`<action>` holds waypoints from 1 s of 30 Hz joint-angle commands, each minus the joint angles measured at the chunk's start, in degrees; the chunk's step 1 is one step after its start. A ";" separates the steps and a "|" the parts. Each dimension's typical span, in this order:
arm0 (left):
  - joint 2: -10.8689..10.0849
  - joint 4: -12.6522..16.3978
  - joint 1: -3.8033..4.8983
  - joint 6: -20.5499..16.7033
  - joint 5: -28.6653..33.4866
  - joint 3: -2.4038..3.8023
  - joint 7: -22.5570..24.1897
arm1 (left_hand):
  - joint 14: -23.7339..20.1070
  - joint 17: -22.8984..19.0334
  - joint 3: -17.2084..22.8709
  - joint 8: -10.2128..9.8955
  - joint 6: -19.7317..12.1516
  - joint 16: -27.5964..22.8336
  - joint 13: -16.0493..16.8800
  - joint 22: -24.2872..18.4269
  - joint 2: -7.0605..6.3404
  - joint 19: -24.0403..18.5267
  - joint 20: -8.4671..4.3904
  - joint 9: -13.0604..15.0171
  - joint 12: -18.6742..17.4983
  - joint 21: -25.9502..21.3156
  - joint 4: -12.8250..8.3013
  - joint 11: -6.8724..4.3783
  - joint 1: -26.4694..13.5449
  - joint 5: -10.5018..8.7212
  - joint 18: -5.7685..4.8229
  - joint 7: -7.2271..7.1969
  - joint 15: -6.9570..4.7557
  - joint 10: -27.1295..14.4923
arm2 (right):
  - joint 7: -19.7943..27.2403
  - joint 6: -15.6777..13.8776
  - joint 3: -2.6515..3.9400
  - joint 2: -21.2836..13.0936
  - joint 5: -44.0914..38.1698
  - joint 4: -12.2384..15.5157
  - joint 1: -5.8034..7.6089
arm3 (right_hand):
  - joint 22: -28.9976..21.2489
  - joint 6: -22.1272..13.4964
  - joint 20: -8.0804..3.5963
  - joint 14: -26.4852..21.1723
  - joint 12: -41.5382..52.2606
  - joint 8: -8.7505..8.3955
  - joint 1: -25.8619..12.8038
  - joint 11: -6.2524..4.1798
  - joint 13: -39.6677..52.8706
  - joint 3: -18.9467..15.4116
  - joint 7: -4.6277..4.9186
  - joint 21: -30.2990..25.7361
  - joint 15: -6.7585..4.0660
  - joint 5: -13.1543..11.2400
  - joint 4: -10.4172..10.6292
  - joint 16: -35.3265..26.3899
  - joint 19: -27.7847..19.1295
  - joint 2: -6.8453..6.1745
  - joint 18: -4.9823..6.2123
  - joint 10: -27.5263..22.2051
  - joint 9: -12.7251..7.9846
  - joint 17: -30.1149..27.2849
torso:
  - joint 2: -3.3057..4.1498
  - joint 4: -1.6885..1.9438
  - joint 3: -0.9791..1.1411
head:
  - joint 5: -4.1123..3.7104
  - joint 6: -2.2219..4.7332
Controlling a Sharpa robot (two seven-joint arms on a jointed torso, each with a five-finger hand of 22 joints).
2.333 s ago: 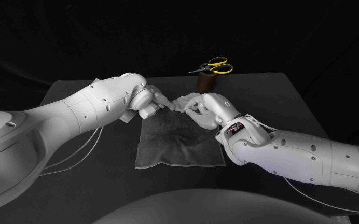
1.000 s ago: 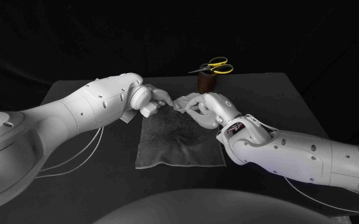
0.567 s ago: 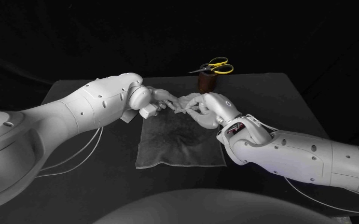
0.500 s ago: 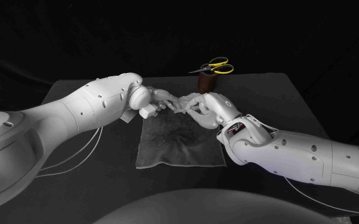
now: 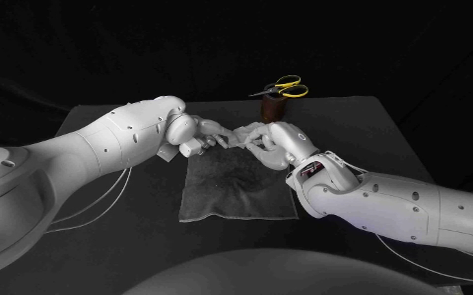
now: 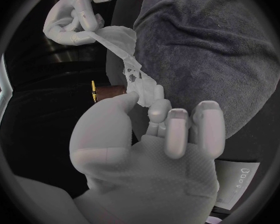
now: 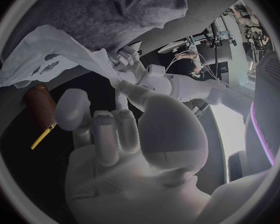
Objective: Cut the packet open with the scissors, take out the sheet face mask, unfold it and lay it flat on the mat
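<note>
The white sheet face mask (image 5: 234,138) hangs crumpled between my two hands, just above the far edge of the grey mat (image 5: 236,189). My left hand (image 5: 200,137) pinches one end of it between thumb and finger; the left wrist view shows that pinch on the mask (image 6: 122,50). My right hand (image 5: 268,142) holds the other end, and in the left wrist view the right hand (image 6: 70,16) grips the wider part. The mask (image 7: 50,55) is partly spread, with its cut-outs showing. The yellow-handled scissors (image 5: 283,88) stand in a brown holder (image 5: 271,108) behind the hands.
A white packet (image 6: 241,180) lies on the table beside the mat (image 6: 209,50), under my left forearm. The mat lies wrinkled on the black table (image 5: 384,131), its near part uncovered. The holder (image 7: 42,107) stands close behind my right hand.
My left hand's fingers are still pinching the mask. The right hand has barely moved.
</note>
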 commanded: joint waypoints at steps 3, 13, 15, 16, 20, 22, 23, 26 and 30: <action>-0.05 0.01 0.08 2.35 -1.88 -0.02 -0.36 | 4.66 10.54 -1.59 -0.56 0.13 0.10 0.00 4.18 -0.02 -0.34 0.08 -0.13 -0.11 -0.29 0.79 0.05 0.91 -0.37 -0.95 0.22 0.33 -0.61 | 0.76 -1.37 0.38 -0.20 -0.61 0.52 0.54 | 7.24 0.36 0.00 5.98 0.35 1.13 0.22 -0.40 12.30 0.26 -0.07 0.31 -0.26 0.16 -0.05 0.19 0.55 0.28 1.05 5.26 1.54 14.90 | -0.02 0.00 0.01 | -0.07 0.00; 0.69 -0.26 0.04 3.10 -0.48 -0.40 -0.30 | 4.69 10.66 -6.16 -1.24 0.13 0.14 0.41 4.29 1.82 -0.26 0.10 -0.39 0.05 -0.23 1.23 0.07 -1.86 -0.52 -0.98 0.23 0.35 -0.49 | 0.62 -0.73 0.62 -0.25 -0.32 0.61 1.43 | 7.26 0.35 0.00 5.99 0.36 1.16 0.22 -0.40 12.31 0.30 -0.07 0.37 -0.27 0.16 -0.06 0.21 0.57 0.26 1.04 5.26 1.55 14.95 | 0.05 -0.04 0.00 | -0.03 0.00; 0.92 -0.31 0.03 3.11 0.91 -0.49 -0.20 | 4.72 10.75 -7.50 -1.50 0.16 0.17 0.65 4.39 2.66 -0.19 0.11 -0.58 0.16 -0.15 1.27 0.08 -3.49 -0.59 -1.01 0.25 0.36 -0.31 | 0.51 -0.41 0.63 -0.21 -0.27 0.50 1.50 | 7.24 0.35 0.00 5.98 0.33 1.17 0.22 -0.40 12.28 0.32 -0.07 0.28 -0.27 0.16 -0.06 0.19 0.54 0.25 1.06 5.25 1.56 14.91 | 0.04 -0.03 -0.01 | -0.01 0.00; 1.02 -0.32 0.02 3.02 1.51 -0.51 -0.15 | 4.72 10.75 -8.39 -1.68 0.17 0.17 0.75 4.38 3.19 -0.20 0.12 -0.73 0.20 -0.17 1.27 0.09 -4.70 -0.62 -1.01 0.27 0.38 -0.23 | 0.47 -0.30 0.63 -0.19 -0.24 0.46 1.53 | 7.24 0.35 0.00 5.98 0.33 1.17 0.22 -0.40 12.28 0.32 -0.07 0.28 -0.27 0.16 -0.06 0.19 0.54 0.25 1.06 5.25 1.56 14.91 | 0.02 -0.04 0.00 | 0.00 0.00; 1.45 -0.47 0.00 1.99 4.92 -0.56 0.22 | 4.81 11.03 -10.51 -2.25 0.12 0.28 1.00 4.50 4.85 -0.13 0.14 -1.21 0.27 -0.08 1.35 0.15 -7.62 -0.68 -1.04 0.36 0.42 -0.02 | 0.38 0.06 0.64 -0.09 -0.18 0.29 1.59 | 7.24 0.35 0.00 5.98 0.33 1.17 0.22 -0.40 12.28 0.32 -0.07 0.28 -0.27 0.16 -0.06 0.19 0.54 0.25 1.06 5.25 1.56 14.91 | -0.01 -0.03 0.01 | 0.07 0.00; 1.67 -0.55 0.00 1.40 6.64 -0.57 0.37 | 4.86 11.19 -10.92 -2.43 0.08 0.34 0.77 4.52 5.40 -0.13 0.16 -1.35 0.13 -0.07 1.35 0.18 -8.18 -0.68 -1.05 0.40 0.44 -0.12 | 0.35 0.15 0.64 -0.06 -0.16 0.24 1.61 | 7.24 0.35 0.00 5.98 0.33 1.17 0.22 -0.40 12.28 0.32 -0.07 0.28 -0.27 0.16 -0.06 0.19 0.54 0.25 1.06 5.25 1.56 14.91 | -0.01 -0.05 0.02 | 0.04 0.00; 1.73 -0.57 0.00 1.24 7.18 -0.57 0.41 | 4.84 11.14 -11.06 -2.50 0.06 0.33 0.63 4.44 5.62 -0.17 0.17 -1.40 0.04 -0.13 1.34 0.20 -8.34 -0.67 -1.03 0.41 0.45 -0.19 | 0.34 0.17 0.64 -0.05 -0.16 0.22 1.61 | 7.24 0.35 0.00 5.98 0.33 1.17 0.22 -0.40 12.28 0.32 -0.07 0.28 -0.27 0.16 -0.06 0.19 0.54 0.25 1.06 5.25 1.56 14.91 | 0.00 -0.05 0.02 | 0.03 0.00; 1.89 -0.58 -0.01 0.63 8.48 -0.57 0.50 | 4.86 11.21 -11.31 -2.69 -0.02 0.35 0.55 4.47 6.28 -0.17 0.20 -1.55 -0.04 -0.12 1.32 0.25 -8.58 -0.66 -1.03 0.47 0.49 -0.23 | 0.32 0.20 0.65 -0.03 -0.17 0.21 1.63 | 7.24 0.35 0.00 5.98 0.33 1.17 0.22 -0.40 12.28 0.32 -0.07 0.28 -0.27 0.16 -0.06 0.19 0.54 0.25 1.06 5.25 1.56 14.91 | -0.01 -0.05 0.06 | 0.03 0.00; 1.95 -0.66 -0.01 -0.12 9.15 -0.57 0.55 | 4.84 11.14 -11.41 -3.01 -0.12 0.33 0.32 4.46 7.33 -0.18 0.29 -1.81 -0.23 -0.12 1.17 0.36 -7.59 -0.63 -1.03 0.59 0.59 -0.40 | 0.31 0.18 0.65 -0.04 -0.18 0.23 1.63 | 7.24 0.35 0.00 5.98 0.33 1.17 0.22 -0.40 12.28 0.32 -0.07 0.28 -0.27 0.16 -0.06 0.19 0.54 0.25 1.06 5.25 1.56 14.91 | 0.00 -0.04 0.06 | -0.06 0.00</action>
